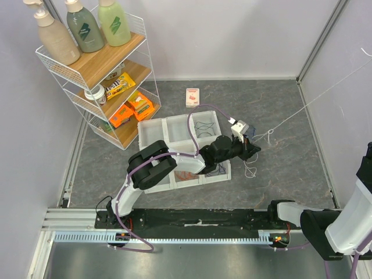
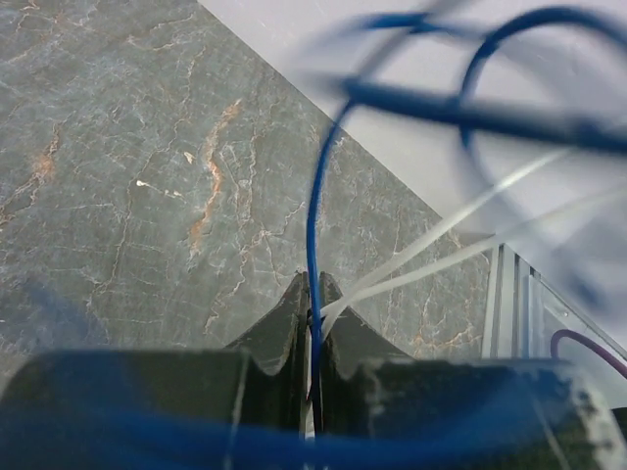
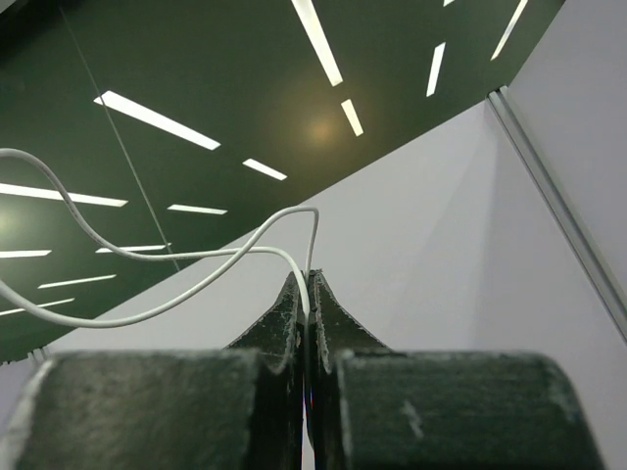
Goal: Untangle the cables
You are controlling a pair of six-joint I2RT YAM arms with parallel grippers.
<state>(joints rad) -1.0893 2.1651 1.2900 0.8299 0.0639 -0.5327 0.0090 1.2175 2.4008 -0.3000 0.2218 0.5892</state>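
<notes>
My left jaws were clamped shut on the blue cable point(image 2: 311, 225) at 3 o'clock of the tray point(image 1: 141, 131) | my right jaws were pinched shut on the white cable point(image 3: 315, 235), strung toward 1 o'clock above the surface point(image 1: 290, 168)

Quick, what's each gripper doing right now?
Left gripper: closed on the blue cable.
Right gripper: closed on the white cable.
</notes>
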